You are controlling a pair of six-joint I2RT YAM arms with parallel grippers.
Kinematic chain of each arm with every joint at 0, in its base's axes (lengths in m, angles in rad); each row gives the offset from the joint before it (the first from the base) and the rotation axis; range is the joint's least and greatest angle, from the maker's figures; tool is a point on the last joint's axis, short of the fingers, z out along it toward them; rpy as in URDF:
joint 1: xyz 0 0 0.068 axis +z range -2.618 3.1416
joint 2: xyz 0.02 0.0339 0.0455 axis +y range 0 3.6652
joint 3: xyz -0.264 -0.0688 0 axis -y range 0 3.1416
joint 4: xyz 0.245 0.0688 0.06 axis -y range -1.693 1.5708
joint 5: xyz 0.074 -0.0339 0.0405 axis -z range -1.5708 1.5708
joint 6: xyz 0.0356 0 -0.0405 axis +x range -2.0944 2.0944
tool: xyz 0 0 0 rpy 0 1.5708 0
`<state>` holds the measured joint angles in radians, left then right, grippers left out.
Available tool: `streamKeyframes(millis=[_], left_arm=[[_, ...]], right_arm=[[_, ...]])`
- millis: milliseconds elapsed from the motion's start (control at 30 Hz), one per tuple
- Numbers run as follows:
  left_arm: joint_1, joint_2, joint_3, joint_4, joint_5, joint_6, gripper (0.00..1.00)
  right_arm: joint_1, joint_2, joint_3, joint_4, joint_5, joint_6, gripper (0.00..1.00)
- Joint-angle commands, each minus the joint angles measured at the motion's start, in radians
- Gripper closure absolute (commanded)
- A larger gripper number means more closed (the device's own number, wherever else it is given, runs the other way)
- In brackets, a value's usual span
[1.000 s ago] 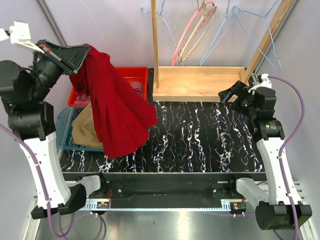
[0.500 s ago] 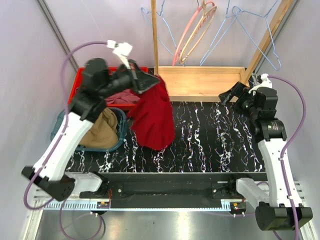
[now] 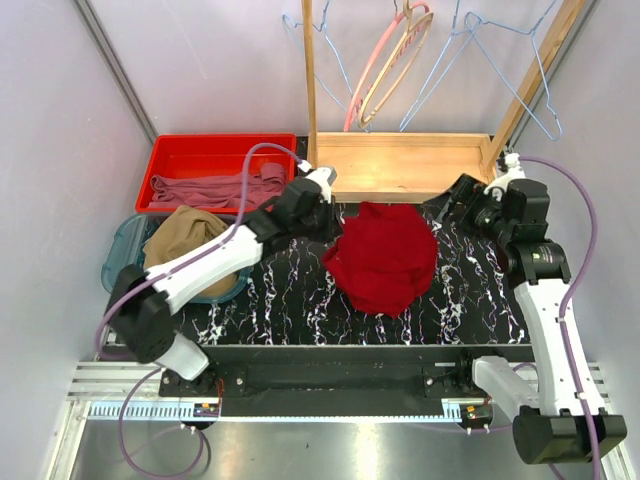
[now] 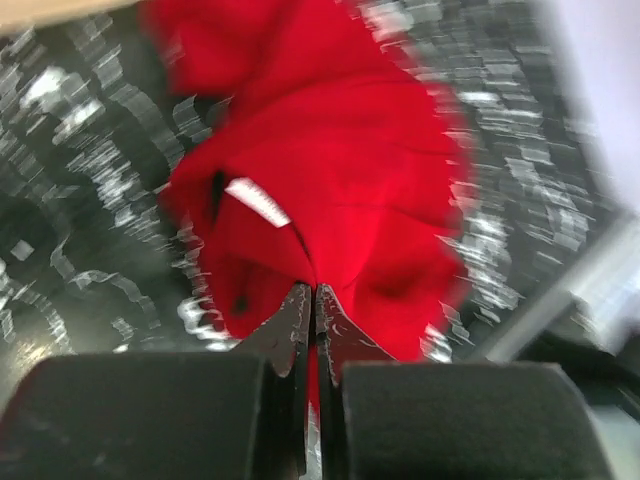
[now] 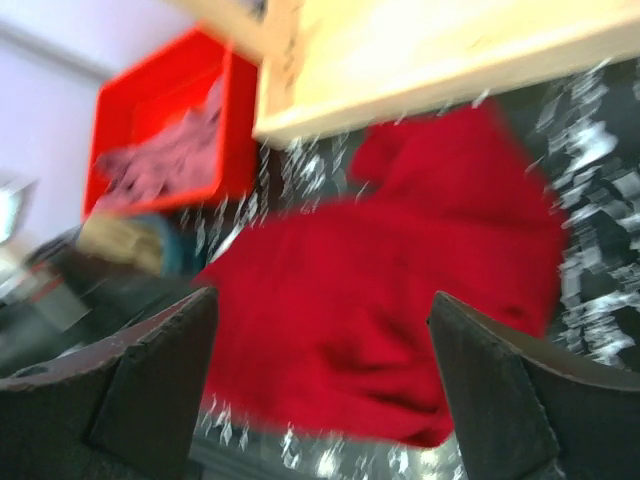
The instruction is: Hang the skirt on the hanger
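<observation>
- The dark red garment (image 3: pixel 385 258) has come down. A second ago it hung in the air from the left arm over the bins on the left; now it lies in a crumpled heap on the marbled table (image 3: pixel 290 300), right of centre and just in front of the wooden tray (image 3: pixel 400 150).
- To my eye that was part of the task itself: the skirt has been taken off the pile.
- A tan cloth sits bunched in the teal basket (image 3: pixel 118 265) at the left edge, now uncovered, touched by neither arm and well apart from the rail.
- The hanger (image 3: pixel 545 95) hangs at the back among the other wire ones, bare. The hanging has not begun.
- The right gripper (image 5: pixel 320 300) hovers beside the far right edge of the red heap with its jaws spread wide, holding nothing.
- The left gripper (image 4: pixel 310 300) reaches across to the heap's left edge. Its jaws are pressed together, and its own camera shows a thin sliver of red between them, so I judge it has not let go yet.
</observation>
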<state>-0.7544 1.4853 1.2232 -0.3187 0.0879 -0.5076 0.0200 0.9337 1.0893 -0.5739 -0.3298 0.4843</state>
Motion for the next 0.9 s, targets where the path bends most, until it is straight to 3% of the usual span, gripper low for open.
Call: streamKeyframes(millis=[0,100,233,633,733,867], left_arm=[[-0.019,0.075,0.038,0.084,-0.209,-0.126,1.00],[-0.028,0.133,0.091,0.082,-0.215,-0.149,1.00],[-0.040,0.168,0.121,0.082,-0.174,-0.149,1.00],[-0.057,0.138,0.056,0.089,-0.166,-0.147,1.00],[-0.060,0.130,0.061,0.089,-0.178,-0.151,1.00],[-0.066,0.124,0.065,0.087,-0.185,-0.158,1.00]], right_arm=[[0.191,-0.004,-0.054,-0.001,-0.091,0.008,0.09],[0.421,0.007,-0.060,-0.006,0.072,-0.001,0.09],[0.555,0.083,-0.074,0.014,0.202,-0.015,0.10],[0.730,0.243,-0.088,0.105,0.391,-0.010,0.08],[0.791,0.231,-0.115,0.167,0.489,-0.015,0.01],[0.851,0.206,-0.177,0.316,0.560,-0.016,0.00]])
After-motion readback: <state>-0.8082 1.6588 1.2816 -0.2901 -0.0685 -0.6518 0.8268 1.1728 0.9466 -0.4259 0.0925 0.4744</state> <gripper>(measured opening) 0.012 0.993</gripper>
